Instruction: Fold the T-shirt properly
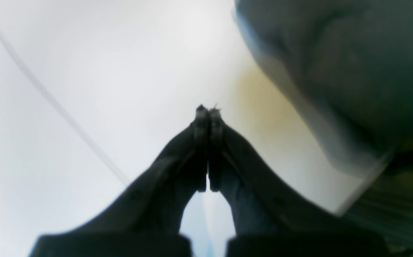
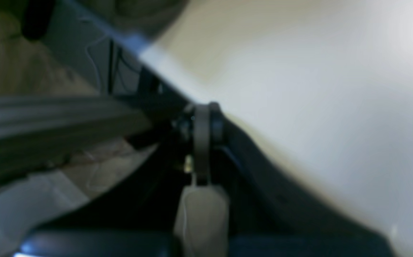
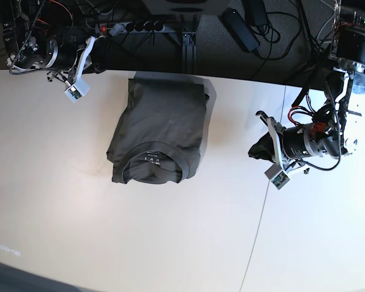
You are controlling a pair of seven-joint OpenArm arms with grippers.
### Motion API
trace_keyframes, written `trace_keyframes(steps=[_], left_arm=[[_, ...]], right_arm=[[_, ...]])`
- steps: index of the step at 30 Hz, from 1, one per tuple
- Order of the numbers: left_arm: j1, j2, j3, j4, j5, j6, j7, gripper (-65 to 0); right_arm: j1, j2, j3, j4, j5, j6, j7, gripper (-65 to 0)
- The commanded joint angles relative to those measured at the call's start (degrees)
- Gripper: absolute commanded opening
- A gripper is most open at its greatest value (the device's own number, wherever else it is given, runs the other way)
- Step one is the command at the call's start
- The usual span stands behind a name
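The dark grey-olive T-shirt [image 3: 161,121] lies folded into a compact rectangle at the table's middle back, collar and white label facing the front. My left gripper [image 3: 255,149] hangs shut and holding nothing above the table to the shirt's right, a short gap away. In the left wrist view the shut left gripper [image 1: 208,110] points over bare white table, with the T-shirt [image 1: 342,60] blurred at upper right. My right arm [image 3: 55,56] sits at the table's far left corner, away from the shirt. The right gripper [image 2: 206,109] is shut on nothing at the table edge.
A thin seam [image 3: 255,231] runs across the white table [image 3: 140,237] from near the left arm to the front edge. Behind the back edge lie a power strip [image 3: 129,25], cables and a dark adapter [image 3: 242,29]. Floor shows past the table edge [image 2: 163,67].
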Motion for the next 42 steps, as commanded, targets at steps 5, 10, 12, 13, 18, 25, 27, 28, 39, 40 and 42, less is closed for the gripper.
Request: trace_keyframes(steps=[5,10,12,13,18,25,27,28,39,40,42], left_arm=[[9.99,-6.12,-6.21,10.71,-2.10,-0.35,-0.72,-65.0],[21.92,-8.04,-14.19,17.99,-3.08,-0.39,-0.55,-65.0],[26.62,-8.04,-17.55,20.11,-3.23,-0.39,-0.15,-65.0],[29.07,-8.04,-19.21,20.98,-3.39,-0.39,-0.13,-65.0],[40.41,-8.02,-25.55,22.38,-4.92,-2.34,-0.20,-65.0],[51.15,-4.90,-26.05,16.61,0.31,-2.42,-6.80,-65.0],[52.09,-2.73,-25.75,11.76,2.25,-2.42,-9.64,-65.0],[52.02,-1.86,-25.27,8.79,3.13,-2.42,-10.47,-65.0],[42.42,2.84,-11.43,-34.16,22.49,-2.42,-50.36,-65.0],[39.87,3.39,-9.62,-39.01,23.19,-2.42,-52.11,-65.0],[34.45,5.18,-6.29,-48.78,24.55,0.50,-54.69,-65.0]], right_arm=[[-4.28,0.98,2.47,3.08,0.98,2.36,0.72,-65.0],[-8.31,0.96,2.47,4.07,1.09,2.36,0.72,-65.0],[-10.03,0.94,2.47,4.07,1.46,2.36,0.74,-65.0],[-10.99,0.92,2.47,4.07,1.46,2.36,0.74,-65.0],[-14.80,0.94,2.47,4.04,1.42,2.36,0.74,-65.0],[-19.56,0.79,2.45,2.40,1.40,2.34,1.66,-65.0],[-20.61,0.76,2.36,0.90,1.40,2.34,2.29,-65.0],[-20.98,0.76,2.36,-0.15,1.38,2.34,2.49,-65.0],[-17.18,-2.93,2.36,-26.56,-0.31,1.70,10.01,-65.0],[-15.89,-3.56,2.36,-29.46,-0.31,1.70,10.23,-65.0],[-12.70,-4.87,2.36,-35.26,-0.33,1.70,10.95,-65.0]])
